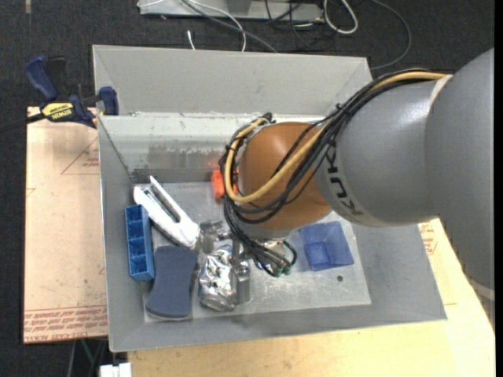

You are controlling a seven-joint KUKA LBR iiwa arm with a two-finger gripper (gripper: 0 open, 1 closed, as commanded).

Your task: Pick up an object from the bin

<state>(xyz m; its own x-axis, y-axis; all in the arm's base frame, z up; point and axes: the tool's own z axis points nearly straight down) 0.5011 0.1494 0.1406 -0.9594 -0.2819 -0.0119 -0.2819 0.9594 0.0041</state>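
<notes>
My gripper (229,251) hangs below the arm's orange cover, low over the front middle of the bin. Right under it lies a crumpled silvery foil-like thing (214,285), and the two seem to touch. A white plastic piece (167,213) lies slanted just to the left of the gripper. In front of that, a dark blue padded thing (173,283) rests beside the silvery one. A small green and black item (280,262) sits close on the gripper's right.
A blue ribbed tray (138,243) stands along the bin's left wall. A flat blue square container (325,246) lies to the right. A small orange thing (218,181) shows near the back wall, partly behind the arm's cover and cables.
</notes>
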